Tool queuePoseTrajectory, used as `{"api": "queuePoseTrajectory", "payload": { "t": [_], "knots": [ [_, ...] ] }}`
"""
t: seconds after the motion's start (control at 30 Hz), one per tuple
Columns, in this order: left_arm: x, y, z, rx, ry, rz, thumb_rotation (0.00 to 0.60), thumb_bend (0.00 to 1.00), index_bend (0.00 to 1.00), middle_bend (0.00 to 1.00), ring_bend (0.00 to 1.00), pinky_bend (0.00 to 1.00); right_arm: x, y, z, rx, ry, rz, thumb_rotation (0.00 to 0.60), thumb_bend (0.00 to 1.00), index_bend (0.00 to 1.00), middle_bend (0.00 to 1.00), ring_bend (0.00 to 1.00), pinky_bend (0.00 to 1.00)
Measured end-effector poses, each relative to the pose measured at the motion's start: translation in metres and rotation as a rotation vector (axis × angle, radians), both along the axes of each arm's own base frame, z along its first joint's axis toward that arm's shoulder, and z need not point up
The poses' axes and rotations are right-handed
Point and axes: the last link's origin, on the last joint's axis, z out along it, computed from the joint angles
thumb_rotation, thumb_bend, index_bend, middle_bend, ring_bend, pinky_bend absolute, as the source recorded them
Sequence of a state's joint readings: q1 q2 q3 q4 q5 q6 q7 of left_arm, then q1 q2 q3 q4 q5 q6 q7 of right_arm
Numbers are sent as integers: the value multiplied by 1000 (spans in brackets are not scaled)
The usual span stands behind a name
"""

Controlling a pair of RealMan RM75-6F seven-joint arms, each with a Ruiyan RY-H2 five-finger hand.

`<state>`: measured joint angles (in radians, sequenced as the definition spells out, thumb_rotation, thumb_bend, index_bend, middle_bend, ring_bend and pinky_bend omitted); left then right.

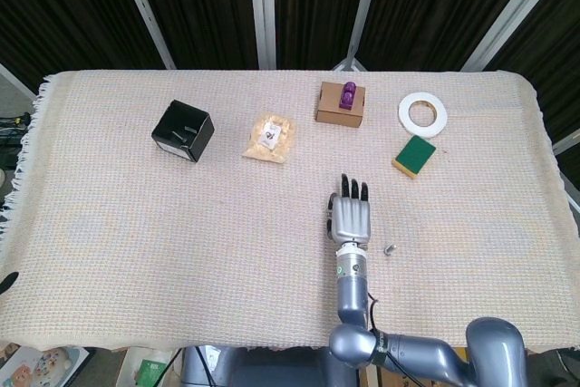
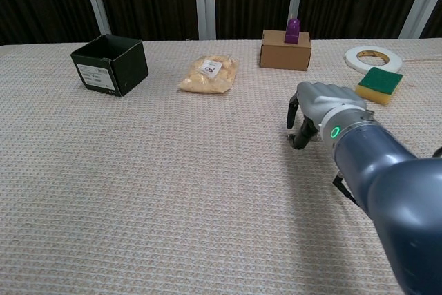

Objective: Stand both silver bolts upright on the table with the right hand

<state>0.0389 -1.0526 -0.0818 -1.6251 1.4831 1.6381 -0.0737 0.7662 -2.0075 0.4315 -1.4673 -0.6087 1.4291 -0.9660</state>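
Note:
My right hand [image 1: 350,217] lies palm down on the woven cloth just right of the table's middle, and the chest view shows its fingers [image 2: 298,136] curled down to the cloth. A silver bolt lies at those fingertips, almost wholly hidden by them. The second silver bolt [image 1: 391,248] lies small on the cloth a little right of and behind the wrist, apart from the hand. My arm hides it in the chest view. My left hand shows only as a black fingertip at the head view's left edge.
At the back stand a black open box [image 1: 182,130], a snack bag [image 1: 271,138], a cardboard box with a purple piece on top [image 1: 341,103], a white tape roll [image 1: 422,113] and a green-yellow sponge [image 1: 414,155]. The table's near edge [image 1: 272,343] is behind the arm.

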Motion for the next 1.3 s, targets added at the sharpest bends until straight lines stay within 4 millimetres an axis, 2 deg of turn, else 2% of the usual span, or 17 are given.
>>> {"api": "queuePoseTrajectory", "payload": {
  "t": [0.83, 1.3],
  "knots": [
    [0, 1, -1, 1, 7, -1, 600, 122, 87, 36, 0, 137, -9, -7, -11, 26, 11, -27, 600, 399, 516, 4, 0, 0],
    [1, 1, -2, -2, 10, -3, 600, 122, 93, 36, 0, 137, -11, -10, -9, 20, 14, -29, 600, 398, 545, 4, 0, 0]
  ]
}}
